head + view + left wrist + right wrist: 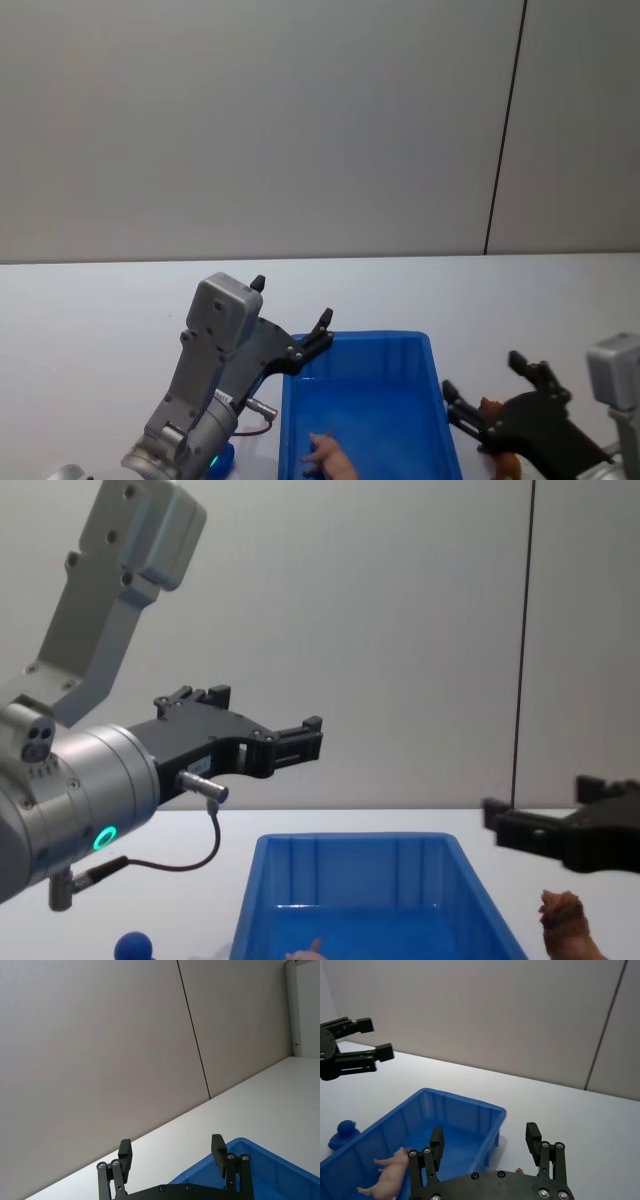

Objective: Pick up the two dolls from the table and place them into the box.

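White table [100,300], left end effector [292,300] released over box [380,337] rim, right end effector [482,373] released, seemingly above brown doll [565,920]

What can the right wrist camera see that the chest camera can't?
Right wrist view, not chest: the small pale pink doll stretched out, legs and all, inside the bright blue ribbed plastic bin. Chest view, not right wrist: the left arm's silver casing with its green ring light, and the head and back of the shaggy reddish-brown animal doll right of the bin. Both: the bin, the left gripper with jaws open, a small blue rounded object.
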Available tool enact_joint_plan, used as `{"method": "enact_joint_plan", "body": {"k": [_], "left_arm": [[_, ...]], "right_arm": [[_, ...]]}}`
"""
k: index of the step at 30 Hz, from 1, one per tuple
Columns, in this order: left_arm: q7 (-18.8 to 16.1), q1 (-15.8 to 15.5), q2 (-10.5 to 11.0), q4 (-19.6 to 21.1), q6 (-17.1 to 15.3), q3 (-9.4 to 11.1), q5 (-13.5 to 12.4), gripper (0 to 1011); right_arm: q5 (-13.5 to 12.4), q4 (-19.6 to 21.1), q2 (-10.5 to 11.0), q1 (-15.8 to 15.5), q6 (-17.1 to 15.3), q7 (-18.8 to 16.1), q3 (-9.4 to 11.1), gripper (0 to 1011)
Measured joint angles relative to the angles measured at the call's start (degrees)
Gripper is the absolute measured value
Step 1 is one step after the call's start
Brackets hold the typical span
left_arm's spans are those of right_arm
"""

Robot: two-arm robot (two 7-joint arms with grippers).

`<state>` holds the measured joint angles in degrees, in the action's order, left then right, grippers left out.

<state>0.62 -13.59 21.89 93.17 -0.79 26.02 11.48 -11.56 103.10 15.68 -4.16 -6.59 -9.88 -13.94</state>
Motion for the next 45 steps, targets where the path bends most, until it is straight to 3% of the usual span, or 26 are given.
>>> {"method": "enact_joint_plan", "body": {"k": [9, 21, 30, 42, 45], "left_arm": [[0.0, 0.0, 0.0, 0.0, 0.0, 0.0, 0.0, 1001], [0.0, 0.0, 0.0, 0.0, 0.0, 0.0, 0.0, 1001], [0.0, 0.0, 0.0, 0.0, 0.0, 0.0, 0.0, 1001], [0.0, 0.0, 0.0, 0.0, 0.0, 0.0, 0.0, 1001], [0.0, 0.0, 0.0, 0.0, 0.0, 0.0, 0.0, 1001]], "right_arm": [[-1.04, 3.48, 2.18, -3.63, -1.73, 5.54, 1.5, 1001], [-1.7, 2.74, 2.85, -6.49, -4.16, 9.94, 2.25, 1001], [-1.02, -0.7, 1.69, -6.29, -4.44, 10.43, 1.82, 1001], [0.52, -5.58, -0.59, -4.19, -3.23, 8.17, 0.67, 1001], [0.8, -6.75, -1.15, -3.63, -3.1, 7.68, 0.42, 960]]}}
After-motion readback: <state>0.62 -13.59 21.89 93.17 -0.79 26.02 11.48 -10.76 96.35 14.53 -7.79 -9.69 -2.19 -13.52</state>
